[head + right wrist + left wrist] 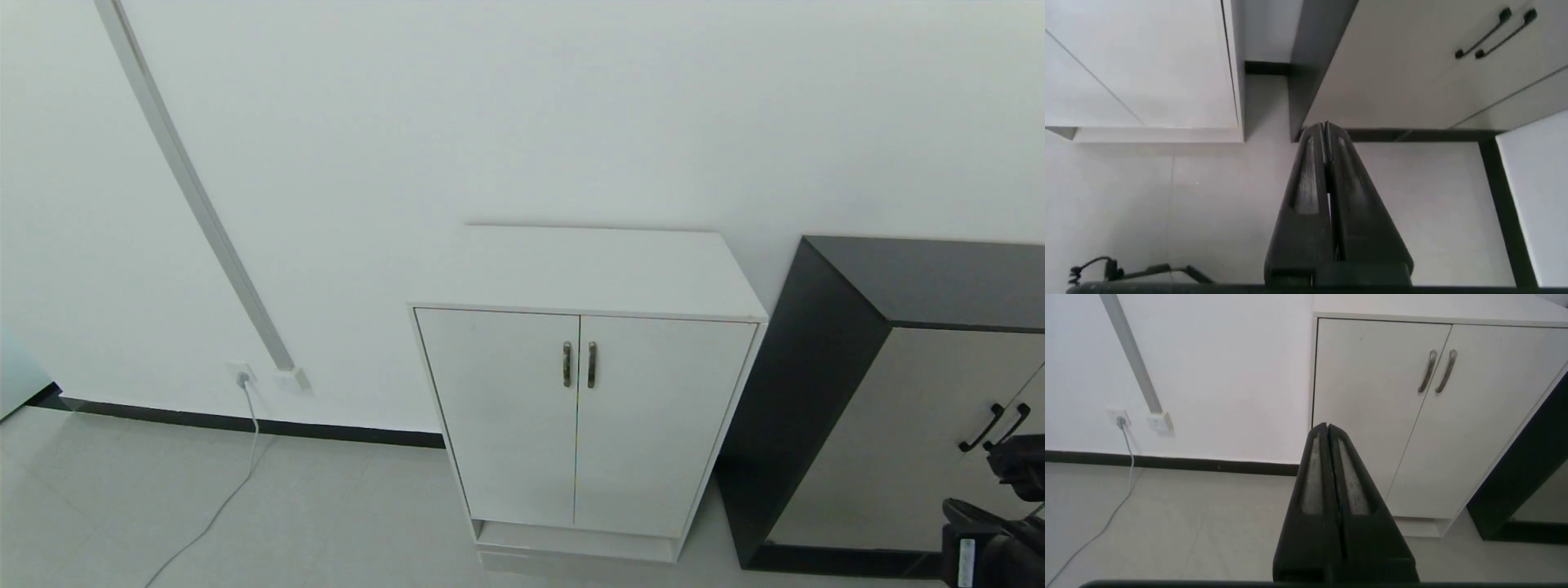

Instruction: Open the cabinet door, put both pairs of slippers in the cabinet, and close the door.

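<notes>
A white two-door cabinet [584, 408] stands against the wall, both doors shut, with two dark metal handles [579, 364] at the middle seam. In the left wrist view the cabinet [1437, 408] lies ahead of my left gripper [1328, 429], whose fingers are pressed together with nothing between them, well short of the doors. My right gripper [1324, 128] is shut and empty too, held low over the floor in front of a dark cabinet to the right of the white one. Part of my right arm [996, 531] shows at the head view's lower right.
A black cabinet with grey doors and black handles [898, 392] stands right of the white one. A wall socket with a grey cable [242, 379] trailing over the floor and a slanted cable duct [188, 180] are to the left. Grey tiled floor [245, 506] lies in front.
</notes>
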Motion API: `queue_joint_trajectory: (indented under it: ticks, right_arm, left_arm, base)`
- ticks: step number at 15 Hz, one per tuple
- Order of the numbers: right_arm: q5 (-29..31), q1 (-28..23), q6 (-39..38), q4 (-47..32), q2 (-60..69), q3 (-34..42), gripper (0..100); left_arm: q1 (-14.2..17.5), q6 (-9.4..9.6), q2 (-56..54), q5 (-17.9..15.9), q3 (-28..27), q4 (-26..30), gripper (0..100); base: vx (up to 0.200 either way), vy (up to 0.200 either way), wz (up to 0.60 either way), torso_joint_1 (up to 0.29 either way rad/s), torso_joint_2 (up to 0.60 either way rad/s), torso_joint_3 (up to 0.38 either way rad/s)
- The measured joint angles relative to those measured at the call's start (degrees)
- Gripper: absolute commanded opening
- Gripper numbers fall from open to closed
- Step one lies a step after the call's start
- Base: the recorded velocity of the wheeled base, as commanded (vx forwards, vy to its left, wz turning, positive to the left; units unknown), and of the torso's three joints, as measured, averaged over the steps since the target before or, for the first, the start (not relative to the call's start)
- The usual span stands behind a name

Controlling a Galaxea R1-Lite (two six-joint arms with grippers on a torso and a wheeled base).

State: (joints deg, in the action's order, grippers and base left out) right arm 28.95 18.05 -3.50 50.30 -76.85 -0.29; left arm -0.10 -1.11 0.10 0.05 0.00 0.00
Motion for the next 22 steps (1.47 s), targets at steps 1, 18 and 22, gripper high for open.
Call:
queue_joint_trajectory:
  ticks: [1, 18, 22]
  right_arm:
    - [-0.62, -0.15, 0.02, -3.55, 2.99, 0.16, 0]
    - [-19.96, 2.50, 3.88, -48.06, 42.95, 0.29, 0]
    - [-19.52, 2.65, 3.74, -48.12, 43.78, 0.24, 0]
  left_arm:
    - [0.00, 0.00, 0.00, 0.02, 0.00, 0.00, 0]
    - [0.00, 0.02, 0.00, 0.02, 0.00, -0.02, 0]
    - [0.00, 0.05, 0.00, 0.02, 0.00, 0.00, 0]
  base:
    - [0.000, 0.000, 0.00, 0.000, 0.00, 0.000]
    - [0.000, 0.000, 0.00, 0.000, 0.00, 0.000]
    - [0.000, 0.000, 0.00, 0.000, 0.00, 0.000]
